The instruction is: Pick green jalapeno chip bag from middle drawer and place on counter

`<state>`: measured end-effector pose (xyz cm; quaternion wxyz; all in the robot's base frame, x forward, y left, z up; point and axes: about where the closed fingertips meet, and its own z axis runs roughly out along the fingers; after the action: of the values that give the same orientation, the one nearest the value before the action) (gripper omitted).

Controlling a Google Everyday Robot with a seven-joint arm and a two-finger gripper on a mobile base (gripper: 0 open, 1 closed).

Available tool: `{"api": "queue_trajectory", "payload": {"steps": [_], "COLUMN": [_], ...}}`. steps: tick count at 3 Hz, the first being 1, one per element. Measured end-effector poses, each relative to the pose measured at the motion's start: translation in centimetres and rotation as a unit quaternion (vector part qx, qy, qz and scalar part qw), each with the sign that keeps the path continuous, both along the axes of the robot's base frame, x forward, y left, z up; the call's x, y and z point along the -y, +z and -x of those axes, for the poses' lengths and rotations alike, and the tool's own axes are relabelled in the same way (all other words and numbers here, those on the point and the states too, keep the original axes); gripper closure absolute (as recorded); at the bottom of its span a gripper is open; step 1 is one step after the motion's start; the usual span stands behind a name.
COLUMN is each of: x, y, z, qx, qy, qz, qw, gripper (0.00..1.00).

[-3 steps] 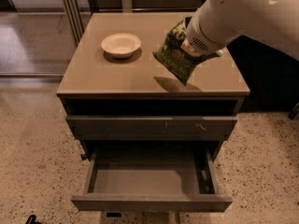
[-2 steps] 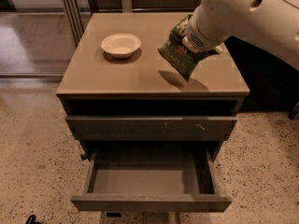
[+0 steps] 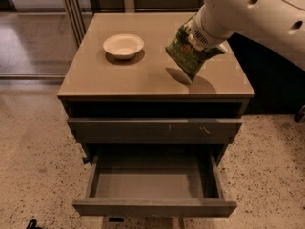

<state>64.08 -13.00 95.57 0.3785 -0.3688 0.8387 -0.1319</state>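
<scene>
A speckled terrazzo floor point(image 3: 33, 142) surrounds a dark-grey drawer cabinet point(image 3: 76, 128) seen from above and in front. A large white robot arm point(image 3: 252, 11) reaches in from the upper right, over the cabinet's right rear corner. The cabinet's top is a smooth tan-beige table point(image 3: 119, 78). Under it is a dark open slot, then a closed grey drawer front with pale scuff marks point(image 3: 152, 129). Below that, the middle drawer point(image 3: 152, 182) is pulled fully out towards the viewer, showing its bare grey inner floor and plain flat front. A cream bowl point(image 3: 123, 45) sits upright on the left rear part of the table.

The green jalapeno chip bag point(image 3: 187, 54) hangs tilted over the right half of the table, well apart from the bowl. Its lower corner points down at its own shadow, and whether that corner touches the surface cannot be told. The pincer point(image 3: 202, 44), at the end of the arm, pinches the bag's upper part.
</scene>
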Motion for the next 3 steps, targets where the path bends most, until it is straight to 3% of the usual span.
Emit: {"api": "queue_trajectory", "payload": {"steps": [3], "x": [0.0], "y": [0.01], "z": [0.0], "qx": [0.0], "qy": [0.0], "qz": [0.0], "qw": [1.0], "gripper": [0.11]}}
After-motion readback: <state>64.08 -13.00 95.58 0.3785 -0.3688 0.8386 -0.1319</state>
